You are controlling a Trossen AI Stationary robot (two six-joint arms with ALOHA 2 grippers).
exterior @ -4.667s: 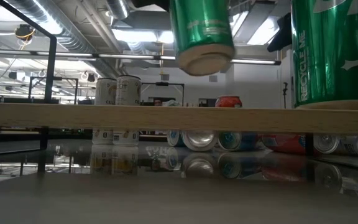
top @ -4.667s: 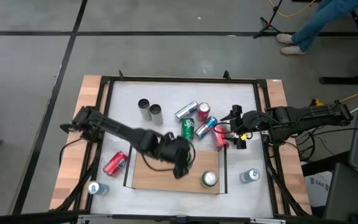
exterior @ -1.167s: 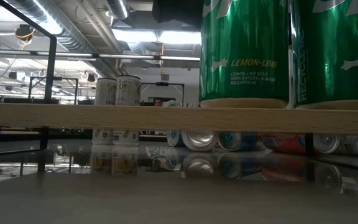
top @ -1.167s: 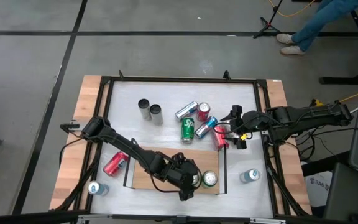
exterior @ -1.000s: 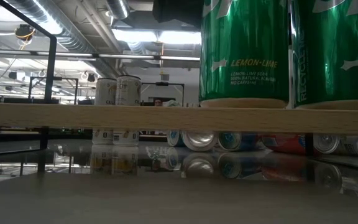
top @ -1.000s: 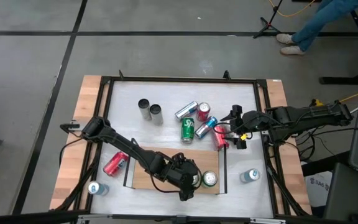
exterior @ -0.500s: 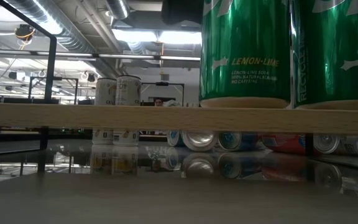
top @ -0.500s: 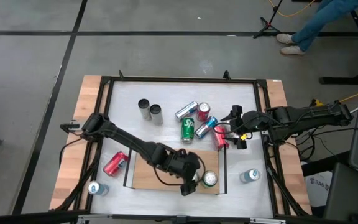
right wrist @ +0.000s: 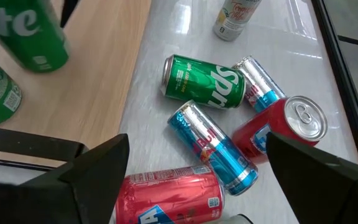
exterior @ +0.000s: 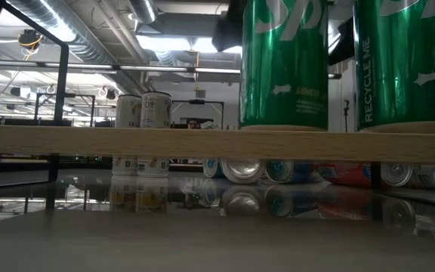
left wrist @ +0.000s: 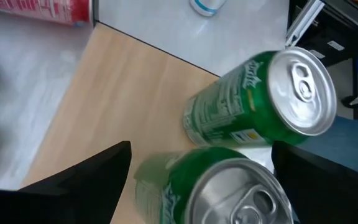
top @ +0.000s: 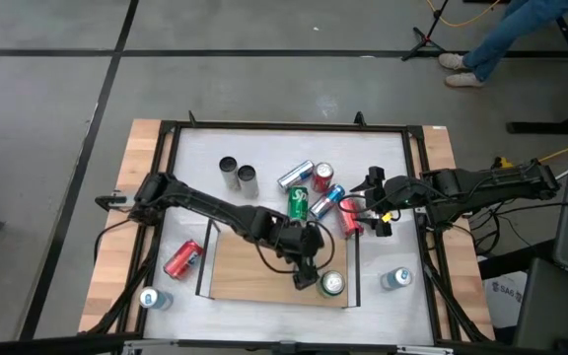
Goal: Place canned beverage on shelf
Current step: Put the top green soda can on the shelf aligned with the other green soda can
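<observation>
Left gripper (top: 309,264) is hovering over the flat light-brown wooden shelf board (top: 254,278), fingers spread wide and gripping nothing; in its wrist view 2 dark fingers are flanking the upright green soda can (left wrist: 229,186) directly beneath it. That can (exterior: 284,64) is standing on the shelf (exterior: 127,141), free of the claw. A 2nd upright green can (top: 332,284) is standing just beside it, near the shelf's right end rail and front edge; low view is showing both side by side.

Right gripper (top: 373,209) is hanging open and empty over the right-centre of the white tabletop (top: 205,148), just off the shelf's right rear corner. Beneath it a cluster of cans is lying: a red can (right wrist: 166,196) on its side, a blue-and-silver can (right wrist: 213,148) on its side, a green can (right wrist: 205,81) on its side, and an upright red can (right wrist: 278,127).

Further out: 2 upright pale cans (top: 237,174) are standing toward the rear left of the tabletop, a red can (top: 182,259) is lying beside the shelf's left rail, and upright silver-blue cans are standing near the front-left (top: 149,298) and front-right (top: 395,279) corners.
</observation>
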